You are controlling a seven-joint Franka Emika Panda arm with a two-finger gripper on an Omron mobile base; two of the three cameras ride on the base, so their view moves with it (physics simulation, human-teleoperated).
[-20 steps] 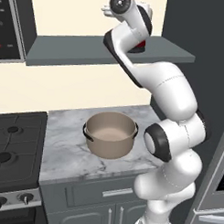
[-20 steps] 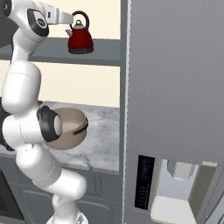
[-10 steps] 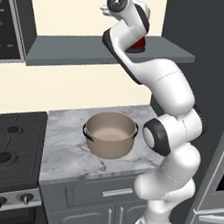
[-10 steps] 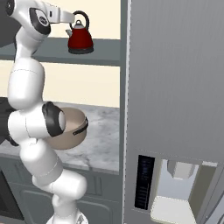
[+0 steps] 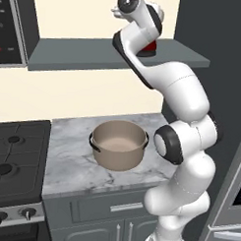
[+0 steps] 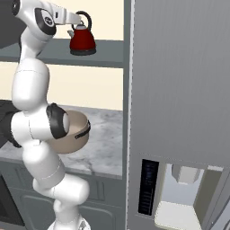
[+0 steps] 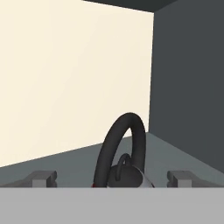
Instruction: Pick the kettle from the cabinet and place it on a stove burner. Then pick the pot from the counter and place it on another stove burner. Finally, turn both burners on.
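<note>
The small red kettle stands upright on the dark grey cabinet shelf, beside the tall dark side wall. My gripper is up at its black loop handle and open; the fingertips stand wide on either side of the handle without touching it. The silvery lid sits low between them. From the left, my arm hides most of the kettle. The wide beige pot rests on the marble counter, right of the black cooktop with its burners.
Dark knobs line the cooktop's front. A microwave hangs at the upper left, next to the shelf. A tall grey fridge with a dispenser stands to the right. My own arm crosses in front of the pot in the right base view.
The hand has moved a little forward along the shelf, so the open fingers now flank the kettle's handle. Kettle and pot have stayed put.
</note>
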